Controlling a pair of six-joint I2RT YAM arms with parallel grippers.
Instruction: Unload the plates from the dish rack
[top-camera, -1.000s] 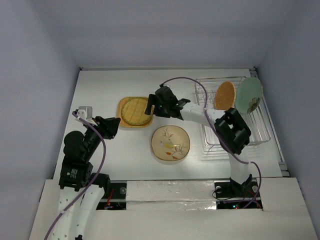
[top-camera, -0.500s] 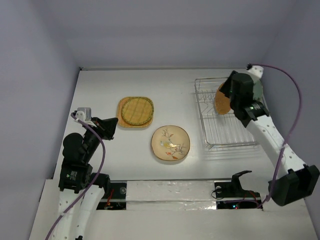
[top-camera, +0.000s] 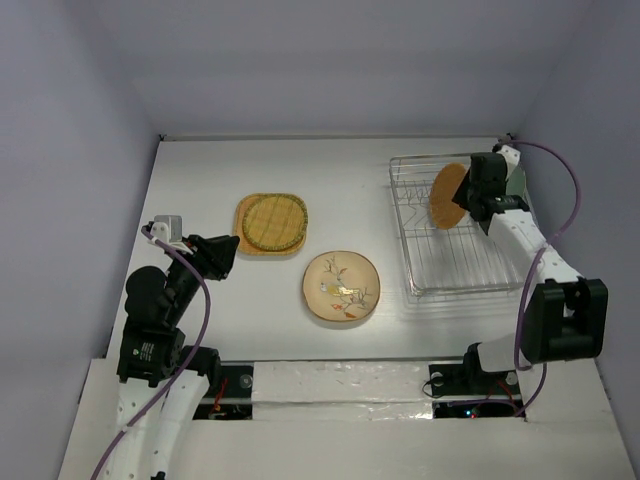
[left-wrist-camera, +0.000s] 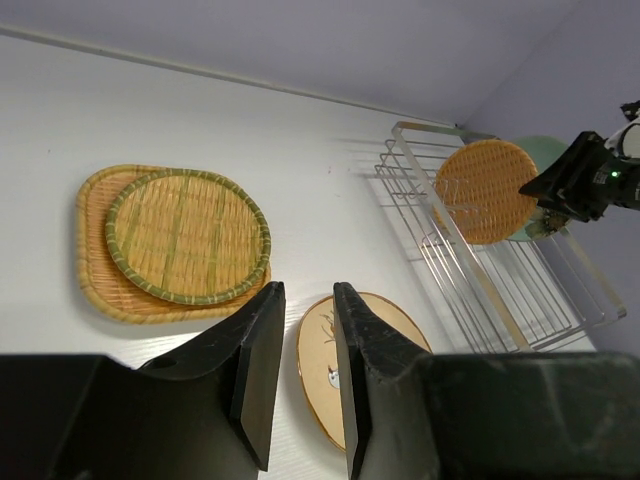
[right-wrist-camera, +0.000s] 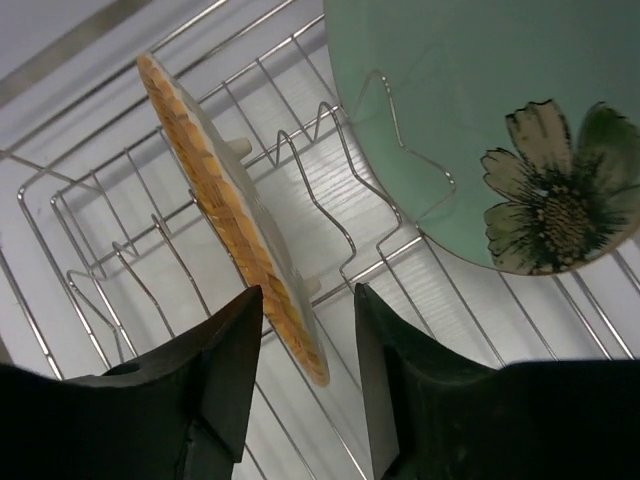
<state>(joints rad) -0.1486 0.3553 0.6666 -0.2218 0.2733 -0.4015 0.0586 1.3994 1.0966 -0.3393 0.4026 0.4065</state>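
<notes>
The dish rack (top-camera: 465, 290) stands at the table's right. An orange round plate (top-camera: 447, 196) stands on edge in it, with a pale green flowered plate (right-wrist-camera: 450, 130) leaning at the rack's far end. My right gripper (right-wrist-camera: 306, 295) is open, and its fingers straddle the orange plate's (right-wrist-camera: 240, 250) rim without clamping it. A yellow-green checked plate (top-camera: 271, 220) lies on an orange rounded-square plate (top-camera: 244, 240) at mid-table. In front of them lies a cream plate (top-camera: 341, 285) with a branch motif. My left gripper (left-wrist-camera: 308, 290) hovers at the left, slightly open and holding nothing.
The rack's thin upright dividers (right-wrist-camera: 330, 190) rise between the two standing plates. A raised table edge (top-camera: 330, 137) runs along the back, close behind the rack. The right arm's purple cable (top-camera: 560, 215) loops over the rack's right side.
The right arm swung from mid-table over to the rack and brought its fingers down round the orange round plate's rim. The left arm has stayed in place.
</notes>
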